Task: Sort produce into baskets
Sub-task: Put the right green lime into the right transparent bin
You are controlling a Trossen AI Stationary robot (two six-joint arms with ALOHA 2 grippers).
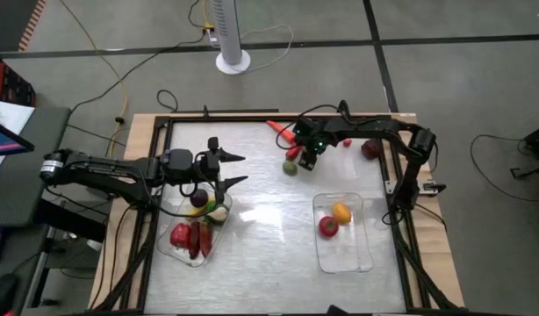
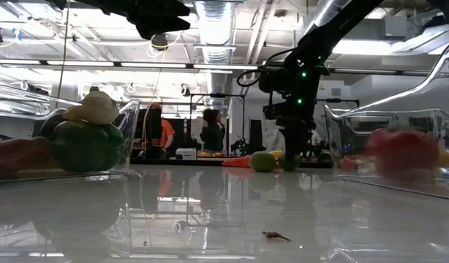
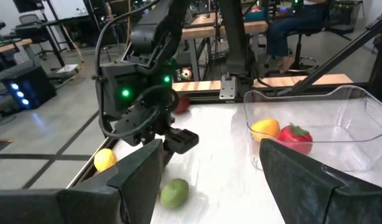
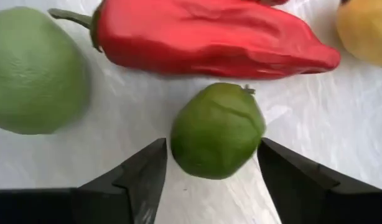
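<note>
The bench [image 1: 269,254] lies bare between the left tray [image 1: 168,250] and the right tray [image 1: 368,259], a wide lane for a tool. Beyond the right tray, the right tool [image 1: 307,163] and its arm crowd the scattered produce, and a red pepper [image 4: 209,37] lies just behind the small green fruit [image 4: 217,130] between its open fingers.

red pepper [image 4: 209,38], green lime [image 4: 217,129], yellow fruit [image 4: 366,28], clear tray [image 1: 342,233]

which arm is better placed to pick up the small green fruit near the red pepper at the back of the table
The right. Its end effector is open with the small green fruit between its fingers, beside the red pepper. The left end effector is open above the left tray, farther from the fruit.
</note>
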